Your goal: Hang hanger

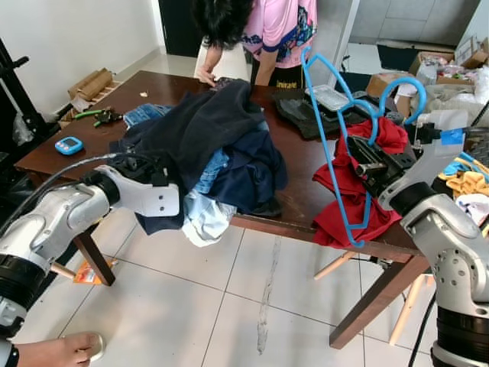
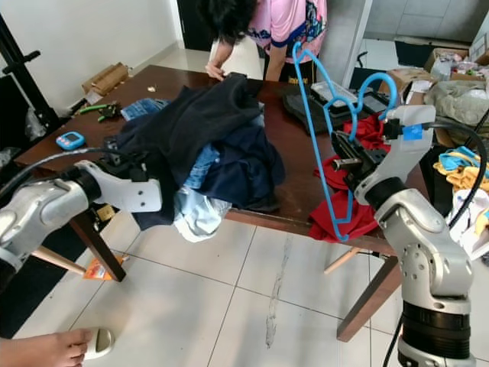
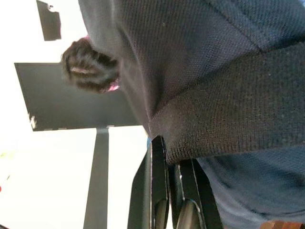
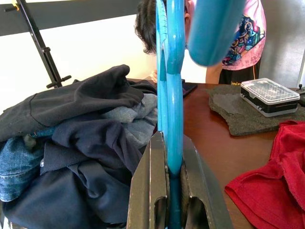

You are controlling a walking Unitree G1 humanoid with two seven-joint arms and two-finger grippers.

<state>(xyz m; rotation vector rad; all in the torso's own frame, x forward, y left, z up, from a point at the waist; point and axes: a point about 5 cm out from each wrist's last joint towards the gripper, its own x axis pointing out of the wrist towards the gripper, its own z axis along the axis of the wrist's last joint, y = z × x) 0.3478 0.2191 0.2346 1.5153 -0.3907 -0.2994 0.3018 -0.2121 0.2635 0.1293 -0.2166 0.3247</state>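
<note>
Dark wooden table (image 1: pixel 306 195): right gripper (image 4: pixel 167 210) pinches thin blue hanger (image 1: pixel 328 145); left gripper (image 3: pixel 172 191) nips knitted black garment (image 1: pixel 191 126) (ribbed hem).

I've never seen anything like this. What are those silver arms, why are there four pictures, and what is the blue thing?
The silver arms belong to a humanoid robot. Two pictures come from cameras in its head, looking down at a wooden table. The other two come from cameras on its wrists, looking along each pair of black fingers.

On the table lie a pile of dark clothes, a red garment, a grey cloth with a small clear-lidded case on it, and a little blue device. A person leans over the far side.

The right gripper is shut on a blue hanger, held upright. The left gripper pinches the edge of a dark garment from the pile.
</note>
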